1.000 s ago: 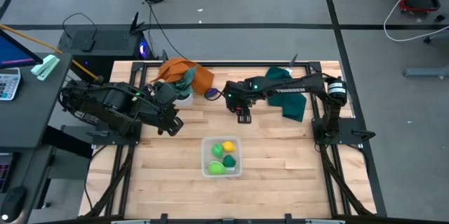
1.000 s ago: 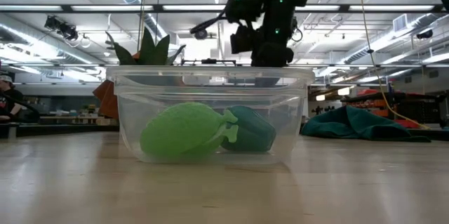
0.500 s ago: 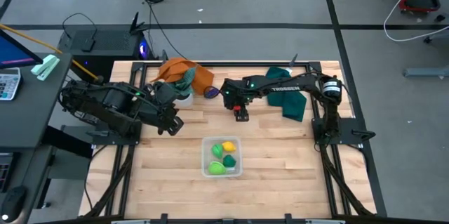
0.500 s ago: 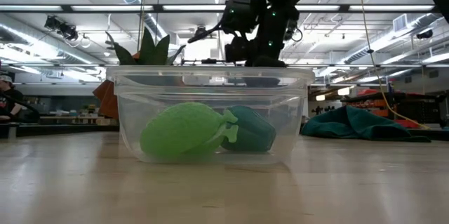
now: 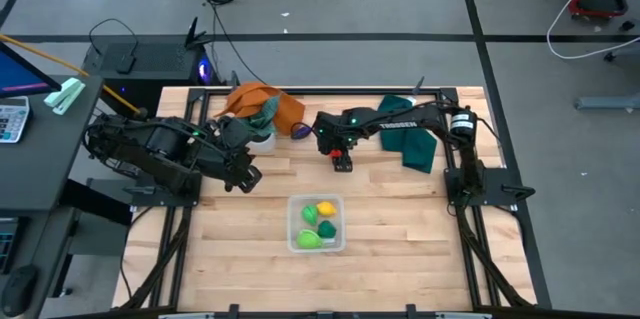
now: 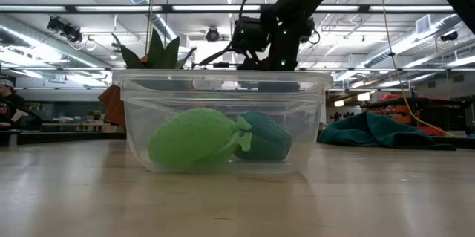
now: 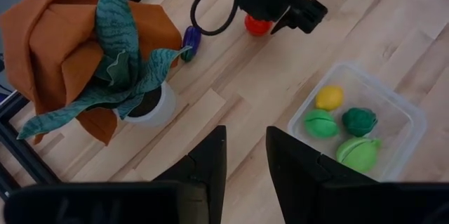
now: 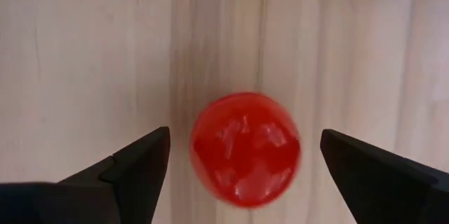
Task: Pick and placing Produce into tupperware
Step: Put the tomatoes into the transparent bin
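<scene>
A red produce piece point(image 8: 245, 148) lies on the wooden table point(image 5: 400, 219). My right gripper point(image 5: 343, 162) hangs above it, pointing down and open. Its fingers point(image 8: 133, 171) stand on either side of the piece without touching it. A purple piece point(image 7: 191, 40) lies beside the orange cloth point(image 5: 285, 109). The clear tupperware point(image 5: 296, 221) stands on the table nearer the front. It holds a yellow piece point(image 7: 329, 97) and three green ones point(image 7: 358, 150). My left gripper point(image 7: 245, 161) waits raised at the left, narrowly open, with nothing in it.
A small white pot with a plant point(image 7: 151, 104) stands by the orange cloth at the far left. A dark green cloth point(image 5: 415, 139) lies at the far right under my right arm. Bare wood surrounds the tupperware.
My right gripper has sunk toward the table, down over the red piece. The red piece and the tupperware have stayed put.
</scene>
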You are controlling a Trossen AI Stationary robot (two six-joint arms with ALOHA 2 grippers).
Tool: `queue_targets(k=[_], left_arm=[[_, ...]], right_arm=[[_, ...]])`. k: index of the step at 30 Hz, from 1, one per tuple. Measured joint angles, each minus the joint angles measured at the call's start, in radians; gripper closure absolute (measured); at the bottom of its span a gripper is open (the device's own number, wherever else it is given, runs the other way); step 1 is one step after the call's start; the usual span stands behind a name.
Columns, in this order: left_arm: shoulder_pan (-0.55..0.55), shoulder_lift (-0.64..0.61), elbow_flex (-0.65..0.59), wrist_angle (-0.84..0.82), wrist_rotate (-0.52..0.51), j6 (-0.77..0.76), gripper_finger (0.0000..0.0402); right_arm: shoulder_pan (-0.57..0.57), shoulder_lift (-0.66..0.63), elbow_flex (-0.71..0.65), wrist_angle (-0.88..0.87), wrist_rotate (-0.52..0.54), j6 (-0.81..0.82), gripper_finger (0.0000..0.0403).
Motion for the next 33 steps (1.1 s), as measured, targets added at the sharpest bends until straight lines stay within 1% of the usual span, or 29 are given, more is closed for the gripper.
queue_targets(k=[6,10,14,25,29,33], left_arm=[[0.0,0.0,0.0,0.0,0.0,-0.001,0.0294],[0.0,0.0,0.0,0.0,0.0,-0.001,0.0294],[0.0,0.0,0.0,0.001,0.0,-0.001,0.0294],[0.0,0.0,0.0,0.001,0.001,-0.001,0.0294],[0.0,0.0,0.0,0.001,0.0,-0.001,0.0294],[0.0,0.0,0.0,0.001,0.0,-0.001,0.0294]], right_arm=[[-0.002,0.032,-0.001,-0.001,-0.016,0.004,0.0075],[0.0,0.038,0.0,0.013,-0.026,0.008,0.009],[0.0,0.041,-0.001,0.018,-0.032,0.009,0.0113],[0.0,0.04,-0.001,0.014,-0.033,0.015,0.0192],[0.0,0.04,0.0,0.014,-0.033,0.016,0.0199],[0.0,0.035,-0.001,0.003,-0.033,0.018,0.0192]])
